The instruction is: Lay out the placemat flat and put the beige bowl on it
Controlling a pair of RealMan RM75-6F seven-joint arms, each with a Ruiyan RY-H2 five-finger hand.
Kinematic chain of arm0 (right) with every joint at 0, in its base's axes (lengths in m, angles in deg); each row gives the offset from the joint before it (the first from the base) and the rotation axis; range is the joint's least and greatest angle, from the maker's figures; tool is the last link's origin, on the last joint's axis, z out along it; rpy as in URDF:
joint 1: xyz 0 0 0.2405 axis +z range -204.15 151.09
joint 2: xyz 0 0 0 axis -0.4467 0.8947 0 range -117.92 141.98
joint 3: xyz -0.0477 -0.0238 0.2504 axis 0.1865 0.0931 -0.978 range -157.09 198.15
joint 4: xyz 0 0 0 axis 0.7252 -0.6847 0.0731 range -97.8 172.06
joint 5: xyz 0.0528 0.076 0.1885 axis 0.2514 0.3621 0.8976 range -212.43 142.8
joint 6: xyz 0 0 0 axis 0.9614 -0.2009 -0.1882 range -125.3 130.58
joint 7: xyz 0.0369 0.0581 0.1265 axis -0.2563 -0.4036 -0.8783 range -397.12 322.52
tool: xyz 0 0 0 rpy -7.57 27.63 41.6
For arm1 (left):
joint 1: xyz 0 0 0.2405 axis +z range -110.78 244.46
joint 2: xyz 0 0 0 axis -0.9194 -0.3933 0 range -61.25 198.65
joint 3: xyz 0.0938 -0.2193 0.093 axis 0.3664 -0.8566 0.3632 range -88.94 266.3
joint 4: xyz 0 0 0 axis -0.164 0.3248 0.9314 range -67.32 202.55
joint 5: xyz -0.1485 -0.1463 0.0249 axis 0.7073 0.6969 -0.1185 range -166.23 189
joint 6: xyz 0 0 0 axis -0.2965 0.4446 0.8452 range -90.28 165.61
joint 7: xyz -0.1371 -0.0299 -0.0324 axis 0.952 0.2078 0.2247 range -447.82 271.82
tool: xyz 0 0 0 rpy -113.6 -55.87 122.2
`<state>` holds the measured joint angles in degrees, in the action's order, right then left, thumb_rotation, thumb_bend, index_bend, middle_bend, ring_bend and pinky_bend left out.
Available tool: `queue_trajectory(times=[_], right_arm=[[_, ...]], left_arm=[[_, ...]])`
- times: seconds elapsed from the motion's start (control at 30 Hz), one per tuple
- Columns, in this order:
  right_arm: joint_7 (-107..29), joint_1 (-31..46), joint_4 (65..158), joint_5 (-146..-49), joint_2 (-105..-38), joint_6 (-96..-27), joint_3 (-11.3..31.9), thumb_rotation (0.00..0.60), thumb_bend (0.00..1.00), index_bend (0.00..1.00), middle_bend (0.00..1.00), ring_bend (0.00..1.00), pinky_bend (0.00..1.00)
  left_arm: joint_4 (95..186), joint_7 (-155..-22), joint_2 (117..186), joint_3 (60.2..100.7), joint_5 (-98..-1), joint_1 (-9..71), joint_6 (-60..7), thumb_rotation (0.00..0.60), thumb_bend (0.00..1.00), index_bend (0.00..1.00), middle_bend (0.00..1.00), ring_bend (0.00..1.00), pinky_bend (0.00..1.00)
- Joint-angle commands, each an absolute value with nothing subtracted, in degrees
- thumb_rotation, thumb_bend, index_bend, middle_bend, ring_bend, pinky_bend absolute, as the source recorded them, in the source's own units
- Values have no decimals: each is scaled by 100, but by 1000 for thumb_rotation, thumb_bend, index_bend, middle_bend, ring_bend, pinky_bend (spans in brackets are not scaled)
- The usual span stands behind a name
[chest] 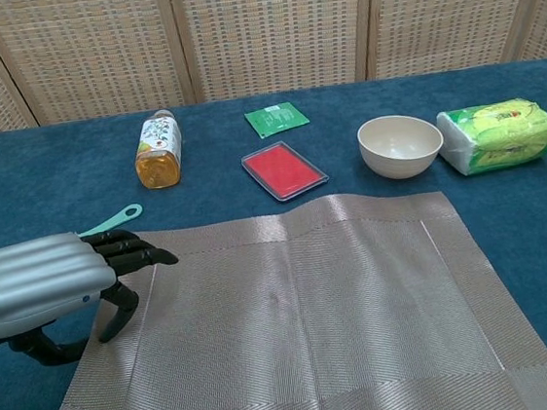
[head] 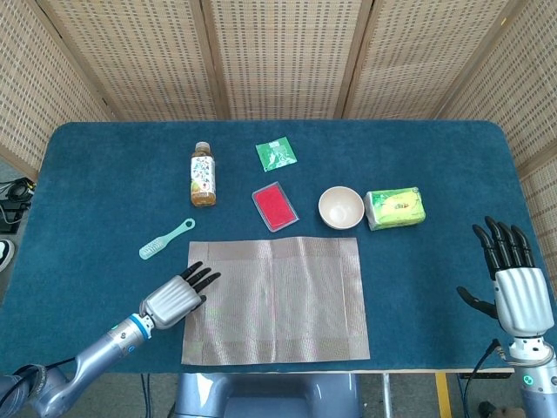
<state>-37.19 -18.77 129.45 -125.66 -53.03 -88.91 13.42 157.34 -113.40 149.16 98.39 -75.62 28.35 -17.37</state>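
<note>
Blue felt-covered table (head: 435,174) holds everything. Grey woven rectangular placemat (head: 277,300) lies spread flat on it at the near edge, slight ripple along its far edge in chest view (chest: 296,330). Left hand (head: 177,298) sits at the placemat's left edge, palm down, dark fingers (chest: 137,258) extended and close together, fingertips on the mat's left border, thumb curled under against the mat edge; whether it actually pinches the mat cannot be told. Right hand (head: 513,283) is well right of the placemat, off the mat, upright with fingers spread apart, holding nothing; only head view shows it. Green and yellow plastic tissue pack (head: 396,209) lies beyond the placemat's far right corner. Beige round bowl (head: 341,207) stands upright just beyond the placemat's far edge, not on it, just left of the tissue pack (chest: 496,135); chest view (chest: 400,146) shows it empty. Yellow-labelled tea bottle (head: 202,175) lies on its side beyond the placemat's far left corner. Red flat rectangular case (head: 275,205) lies just beyond the far edge, left of the bowl. Mint green plastic brush (head: 165,239) lies left of the placemat's far left corner. Small green square sachet (head: 276,154) is farthest beyond the mat.
</note>
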Motion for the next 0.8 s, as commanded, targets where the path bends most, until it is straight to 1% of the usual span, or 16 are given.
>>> queue_trajectory(times=[0.03, 0.27, 0.63, 0.67, 0.7, 0.73, 0.77, 0.8], right_arm=[[-3715, -1879, 12951, -12571, -5300, -8888, 1347, 600, 0, 0, 0, 0, 0], [-3709, -1889, 12965, -12588, -5293, -8900, 1349, 600, 0, 0, 0, 0, 0], [-3664, -1893, 12989, -12621, -5293, -8892, 1364, 600, 0, 0, 0, 0, 0], [-3665, -1891, 12990, -12622, -5293, -8888, 1365, 600, 0, 0, 0, 0, 0], [-3665, -1891, 12989, -12626, -5294, -8885, 1368, 600, 0, 0, 0, 0, 0], [-3660, -1891, 12987, -12626, -5296, -8887, 1366, 600, 0, 0, 0, 0, 0], [-3657, -1891, 12985, -12626, -5297, -8888, 1365, 600, 0, 0, 0, 0, 0], [-3658, -1893, 12985, -12622, -5298, -8887, 1365, 600, 0, 0, 0, 0, 0]], left_arm=[[15785, -11352, 14849, 9858, -7552, 2883, -1721, 600, 528, 787, 0, 0, 0], [15859, -11502, 14651, 9912, -7559, 3008, -1723, 600, 529, 788, 0, 0, 0], [15878, -11575, 14591, 9871, -7553, 3161, -1743, 600, 529, 785, 0, 0, 0], [15905, -11605, 14577, 9860, -7537, 3168, -1739, 600, 516, 752, 0, 0, 0], [15949, -11654, 14537, 9852, -7531, 3168, -1728, 600, 467, 682, 0, 0, 0], [15998, -11674, 14497, 9847, -7516, 3165, -1707, 600, 321, 489, 0, 0, 0], [16064, -11670, 14449, 9839, -7495, 3158, -1682, 600, 164, 259, 0, 0, 0], [16142, -11630, 14392, 9826, -7479, 3150, -1664, 600, 70, 130, 0, 0, 0]])
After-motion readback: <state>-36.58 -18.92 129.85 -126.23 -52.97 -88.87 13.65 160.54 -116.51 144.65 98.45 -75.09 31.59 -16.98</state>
